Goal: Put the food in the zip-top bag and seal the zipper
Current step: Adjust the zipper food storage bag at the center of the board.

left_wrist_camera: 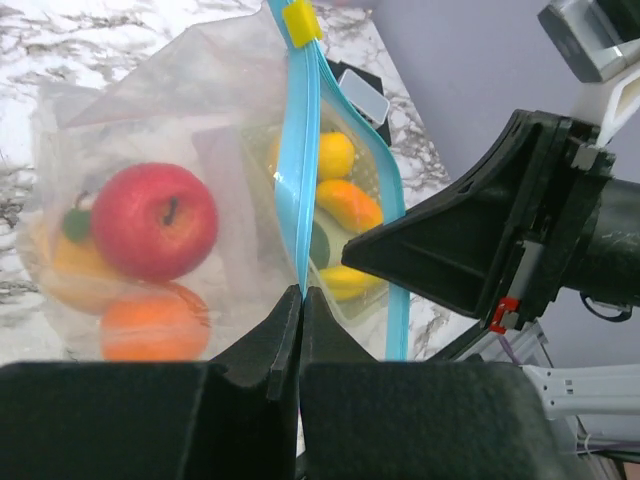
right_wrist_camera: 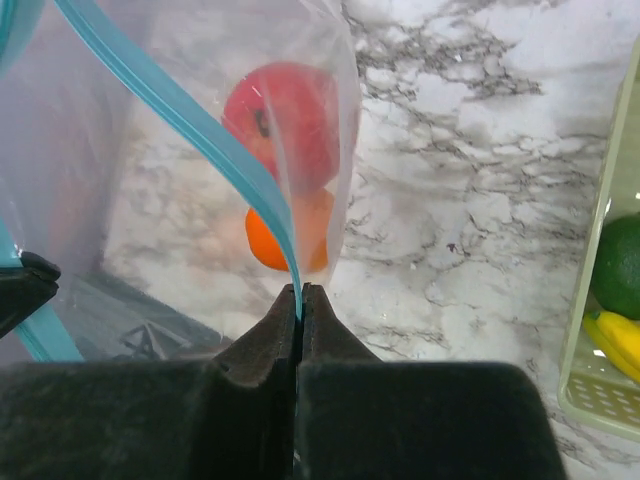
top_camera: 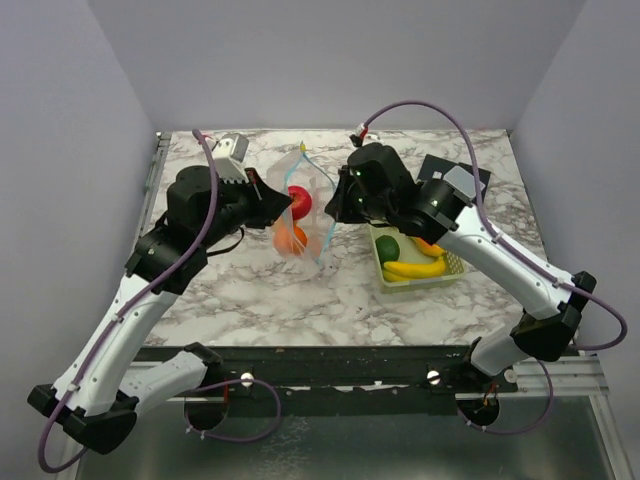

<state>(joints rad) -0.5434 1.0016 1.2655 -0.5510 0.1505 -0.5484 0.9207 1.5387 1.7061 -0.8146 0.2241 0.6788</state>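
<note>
Zip-top bag (top_camera: pixel 305 215): clear, floppy.
Zipper (left_wrist_camera: pixel 300 150): light blue strip.
Left claw (left_wrist_camera: pixel 301 295): clamped on zipper.
Right claw (right_wrist_camera: pixel 300 290): clamped on zipper.

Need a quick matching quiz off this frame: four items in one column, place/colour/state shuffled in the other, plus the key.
Column A
1. apple
2. banana
3. left claw
4. zipper

Column B
a. in the basket
b. light blue
c. inside the bag
d. shut on the bag's mouth

Pairs: 1-c, 2-a, 3-d, 4-b
</note>
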